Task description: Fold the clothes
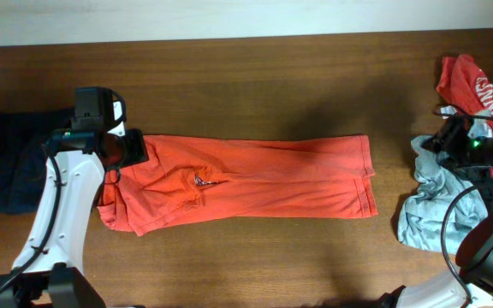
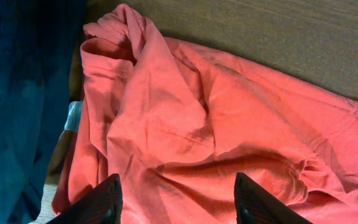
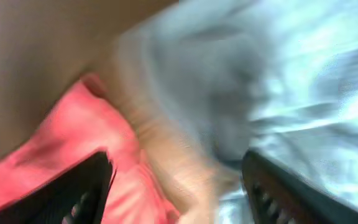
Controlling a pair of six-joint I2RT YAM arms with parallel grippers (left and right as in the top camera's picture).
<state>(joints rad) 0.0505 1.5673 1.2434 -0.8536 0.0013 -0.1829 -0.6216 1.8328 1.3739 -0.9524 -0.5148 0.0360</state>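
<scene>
Clothes are spread over the bench (image 1: pixel 246 77). An orange T-shirt (image 1: pixel 264 175) is laid across the middle as a long folded band, with its left end bunched up. The left fingers (image 2: pixel 104 202) are held released just above that bunched end, and nothing is grasped. A navy garment (image 1: pixel 7 162) is seen at the left edge. At the right edge a pale grey-blue garment (image 1: pixel 426 210) and a red printed tee (image 1: pixel 469 85) are piled; the right fingers (image 3: pixel 86 186) are partly open over them, released, in a blurred view.

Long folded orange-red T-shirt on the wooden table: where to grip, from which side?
Probably the hem end of the orange-red T-shirt, approached from the robot's right: layers finish there in a flat, straight, exposed edge. The opposite end lies bunched beneath the left gripper.
</scene>
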